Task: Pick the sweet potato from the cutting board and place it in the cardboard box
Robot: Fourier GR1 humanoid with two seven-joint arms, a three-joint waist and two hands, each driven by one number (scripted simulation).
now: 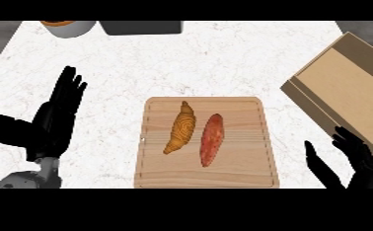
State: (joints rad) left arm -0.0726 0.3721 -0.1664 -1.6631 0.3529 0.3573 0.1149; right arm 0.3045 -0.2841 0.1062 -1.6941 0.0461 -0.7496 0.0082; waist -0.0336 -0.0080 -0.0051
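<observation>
Sweet potato (212, 139) lies untouched on my cutting board (206, 178) beside a croissant (180, 127); both my left hand (59, 111) and right hand (350, 158) are open, empty. Pickup and cardboard box (339, 89) placement remain.

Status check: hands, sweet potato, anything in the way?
Both hands open: left, right. Sweet potato on board, beside croissant. Box at right, path unobstructed.

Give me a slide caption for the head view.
Sweet potato and croissant on the board; both hands open, box at right.
</observation>
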